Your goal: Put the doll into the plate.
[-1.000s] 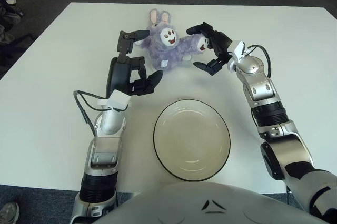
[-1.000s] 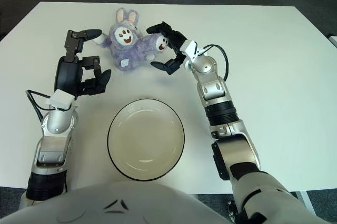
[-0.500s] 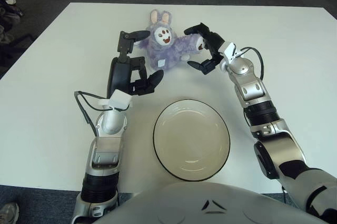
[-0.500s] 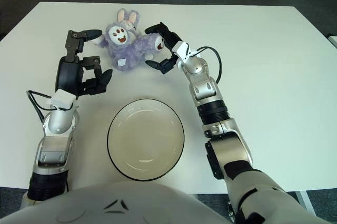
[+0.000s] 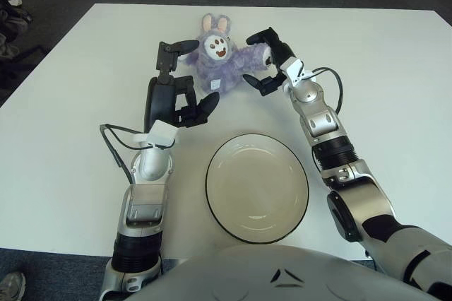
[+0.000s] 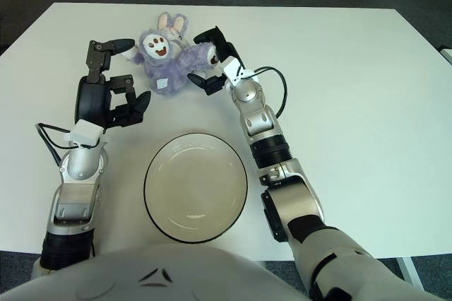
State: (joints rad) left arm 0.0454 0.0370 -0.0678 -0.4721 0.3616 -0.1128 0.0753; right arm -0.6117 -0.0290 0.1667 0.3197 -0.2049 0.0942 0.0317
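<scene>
The doll (image 5: 220, 66), a purple plush rabbit with a white face and pink-lined ears, lay at the far side of the tabletop (image 5: 63, 103), well beyond the plate (image 5: 257, 187). It sprawled with its long axis running roughly from far to near, head and ears toward the far edge of the table, feet with their white soles toward the right. That layout put it squarely between the two hands, and the right hand (image 5: 265, 61) was the closer: its dark fingers were spread wide around the feet end, one curving over the top and another reaching under the near side, at or just touching the fur but not closed on it. The left hand (image 5: 180, 92) stood just beside the doll, its fingers loosely spread and holding nothing, one fingertip close to the rabbit's arm. The doll looked soft and shaggy, likely to squash and sag under a squeeze, so I judged a grip across the body, not along its length, would hold best. The plate was round, shallow and glossy cream with a thin dark rim, sitting empty near the robot's chest on the smooth white tabletop.
</scene>
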